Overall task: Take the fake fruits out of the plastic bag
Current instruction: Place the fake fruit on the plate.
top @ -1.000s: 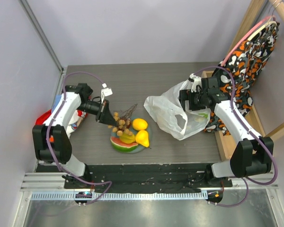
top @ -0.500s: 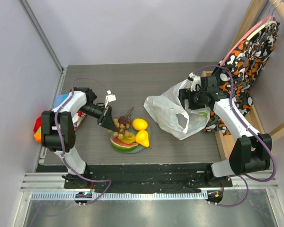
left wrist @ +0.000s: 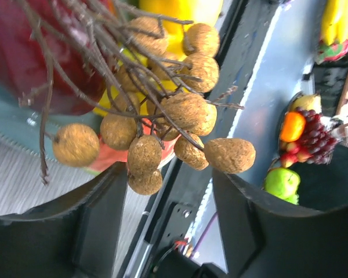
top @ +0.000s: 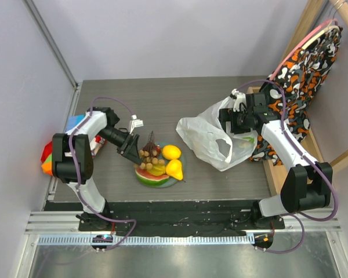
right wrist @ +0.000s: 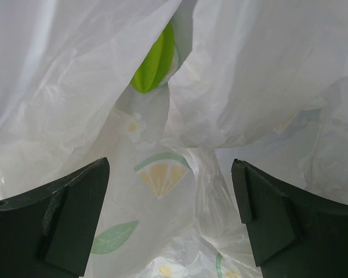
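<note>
The table (top: 220, 98) is a dark grey slab with a fine straight grain. On its right half slumps the plastic bag (top: 204, 134), thin, milky and full of sharp creases, with its mouth gaping towards the far right. Behind it a stiff cloth (top: 306, 61) blotched orange, black and white hangs from a wooden rail.

The right gripper (top: 229, 126) is pushed in at the bag's far side. In the right wrist view its gripper (right wrist: 169, 174) has matt black fingers (right wrist: 58, 214) spread wide, with only crumpled film between them and nothing pinched. A smooth, bright green rounded piece (right wrist: 155, 58) peeks out of a fold deep in the bag. A pale lemon wedge, leaves and flowers show on or through the film; I cannot tell which.

The left gripper (top: 136, 152) hangs over the round plate (top: 182, 157) near the table's middle. Seen from its wrist, that gripper (left wrist: 169, 185) has its jaws parted and clamps nothing. The tan bunch (left wrist: 174, 116), rough cork-like balls on wiry brown twigs, sits just beyond the fingertips, resting against a glossy dark red apple (left wrist: 23, 58).

Also on the plate lie a waxy yellow pear (top: 174, 169), a watermelon slice (top: 151, 176) with a green rind, and a small lemon (top: 171, 152).
</note>
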Tool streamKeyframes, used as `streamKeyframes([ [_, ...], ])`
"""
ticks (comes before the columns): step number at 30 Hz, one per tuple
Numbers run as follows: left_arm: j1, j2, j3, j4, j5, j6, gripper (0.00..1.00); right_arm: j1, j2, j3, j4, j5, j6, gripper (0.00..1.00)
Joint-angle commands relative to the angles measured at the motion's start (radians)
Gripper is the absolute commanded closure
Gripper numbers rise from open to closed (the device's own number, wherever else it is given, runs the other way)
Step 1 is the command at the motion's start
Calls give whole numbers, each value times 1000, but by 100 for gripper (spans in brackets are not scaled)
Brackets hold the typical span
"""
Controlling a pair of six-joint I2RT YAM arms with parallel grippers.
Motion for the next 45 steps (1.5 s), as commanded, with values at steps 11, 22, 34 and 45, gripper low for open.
streamKeyframes([
  [11,8,-110,15,-75,-195,-49,14,-11,14,94,10,-44,-18,4],
  [22,8,-98,-12,80,-232,-176,17,-11,40,112,2,-59,-18,5],
  [34,-46,-52,-69,276,-281,-346,31,-11,30,81,4,-64,-20,5],
  [45,-23,-122,-35,184,-283,-281,100,-11,45,84,30,-71,6,5],
])
